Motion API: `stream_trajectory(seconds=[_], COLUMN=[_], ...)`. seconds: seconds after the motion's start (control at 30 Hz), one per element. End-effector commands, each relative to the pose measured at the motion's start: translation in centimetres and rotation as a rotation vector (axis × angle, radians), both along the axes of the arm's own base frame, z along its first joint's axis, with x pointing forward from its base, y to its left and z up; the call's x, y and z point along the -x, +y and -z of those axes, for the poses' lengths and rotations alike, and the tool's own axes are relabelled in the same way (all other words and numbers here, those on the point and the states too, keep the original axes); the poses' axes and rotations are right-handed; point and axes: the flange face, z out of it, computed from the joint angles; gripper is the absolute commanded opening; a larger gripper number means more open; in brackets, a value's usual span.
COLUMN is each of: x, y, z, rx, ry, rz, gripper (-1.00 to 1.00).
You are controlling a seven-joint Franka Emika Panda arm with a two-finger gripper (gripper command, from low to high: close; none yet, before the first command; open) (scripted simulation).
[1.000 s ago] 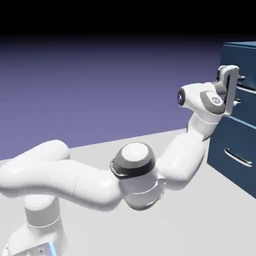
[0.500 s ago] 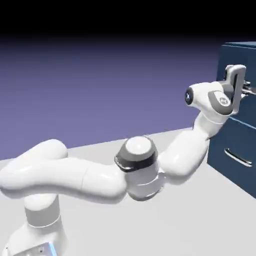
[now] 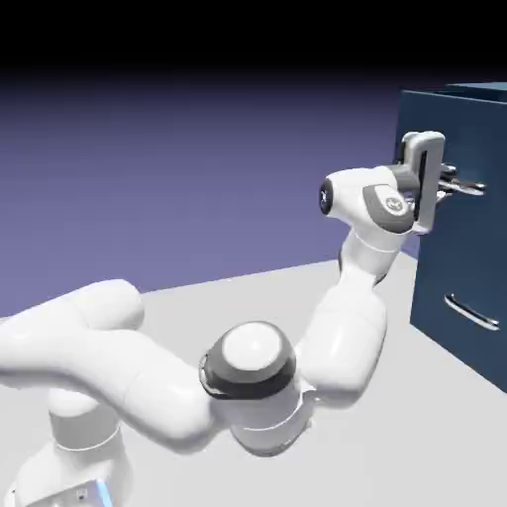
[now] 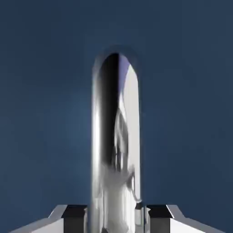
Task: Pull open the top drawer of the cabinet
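Note:
The cabinet (image 3: 492,368) stands at the exterior view's right, dark navy-blue. Its top drawer (image 3: 465,124) juts out toward the arm, further than the drawer below it. My gripper (image 3: 443,184) is shut on the top drawer's silver bar handle (image 3: 465,187). In the hand view that handle (image 4: 116,136) runs up the middle as a bright metal bar against the blue drawer front (image 4: 191,91). My gripper (image 4: 116,217) clamps it at the bottom edge, and a grey fingertip (image 4: 75,213) presses on each side of it.
The lower drawer (image 3: 441,297) sits flush beneath, with its own silver handle (image 3: 471,313). The grey tabletop (image 3: 416,436) stretches in front of the cabinet. My arm's elbow (image 3: 253,366) bends low over the table.
The gripper has shut on the handle. The hand has since drawn back toward the exterior view's left, and the top drawer's front has come out with it.

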Motion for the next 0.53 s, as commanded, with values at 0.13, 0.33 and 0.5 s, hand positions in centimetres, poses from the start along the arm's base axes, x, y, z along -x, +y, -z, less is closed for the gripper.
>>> stream_trajectory(seconds=[0.13,0.33,0.5], x=[4.8,11.1,13.6], y=[0.0,0.0,-0.1], z=[0.0,0.0,0.0], rx=[0.0,0.0,-0.001], ry=[0.002,0.002,0.002], rz=[-0.001,-0.001,-0.001], gripper=[-1.0,-1.0,1.0])
